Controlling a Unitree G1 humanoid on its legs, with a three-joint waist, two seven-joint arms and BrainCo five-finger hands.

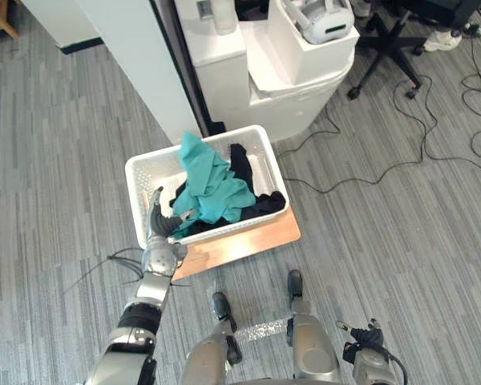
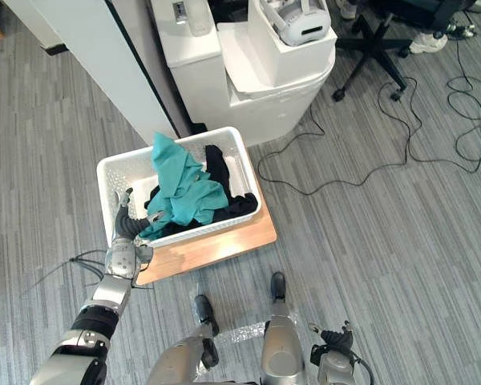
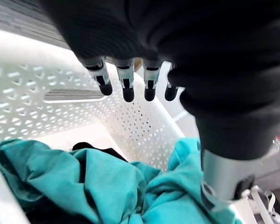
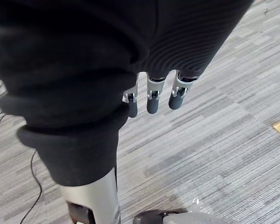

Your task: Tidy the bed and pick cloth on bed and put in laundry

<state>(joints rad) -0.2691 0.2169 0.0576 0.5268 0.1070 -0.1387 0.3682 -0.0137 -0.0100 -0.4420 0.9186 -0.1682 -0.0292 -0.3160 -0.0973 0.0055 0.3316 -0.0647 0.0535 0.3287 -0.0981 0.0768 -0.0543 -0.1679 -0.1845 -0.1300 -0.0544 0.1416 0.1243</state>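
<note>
Left hand, fingers slack in its wrist view, hovers over teal cloth in basket.

- the laundry basket sits on a small wooden stand.
- in the basket, one cloth lies over a second cloth.
- the left robot hand is at the basket's near left corner.
- a cabinet stands behind the basket, with a chair to its right.
- cables lie on the floor right of the basket.
</note>
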